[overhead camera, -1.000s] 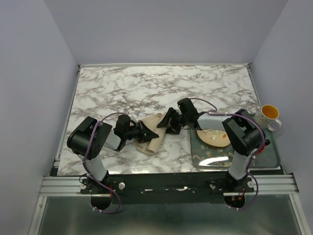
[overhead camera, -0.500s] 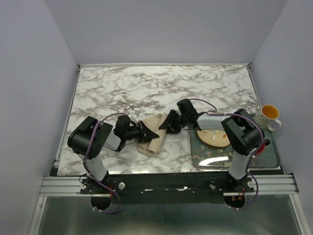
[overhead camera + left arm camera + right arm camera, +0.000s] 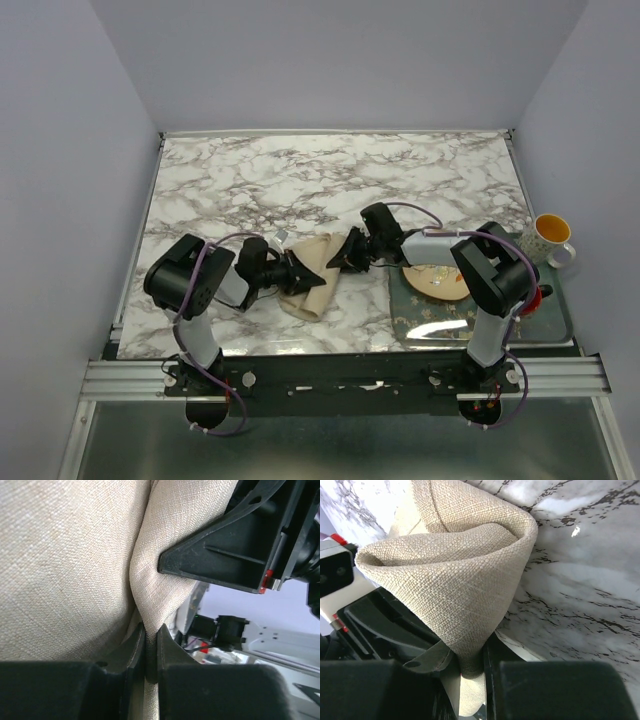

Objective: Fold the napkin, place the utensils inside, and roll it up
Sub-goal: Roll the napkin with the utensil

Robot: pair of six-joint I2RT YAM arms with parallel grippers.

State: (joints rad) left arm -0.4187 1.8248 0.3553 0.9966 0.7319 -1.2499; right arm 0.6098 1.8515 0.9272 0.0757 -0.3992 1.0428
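Rightward of the cloth, the right pincer [image 3: 470,666] has swung in from a spread stance a second ago and closed on the napkin [image 3: 303,302]. Its wrist view shows a cone of several beige layers squeezed between the two fingers. The left pincer [image 3: 151,652] has barely shifted and is likewise pressed together on a fold of the same cloth, with the other pincer's black finger just beside it.

The napkin lies folded into a longish bundle on the marble worktop [image 3: 300,180], between the two arms and left of the plate [image 3: 440,285] and its tray [image 3: 475,325]. Its long axis runs on a diagonal, from the far-right end at the right pincer down to the near-left end, which points at the near edge by the left arm's base. I cannot make out any utensil on or in the cloth.

Several things could go wrong from here:
- **Collision:** the two grips sit very close together, so a small misjudged move could knock one pincer into the other.
- **Losing the cloth:** if the arms draw apart, the thin pinch on the left side may slip off.
- **Undoing the fold:** the right side holds a whole bunch rather than one layer, so it may drag the bundle along and open the fold.
- **Rolling too soon:** a roll begun now would probably close up with nothing inside.
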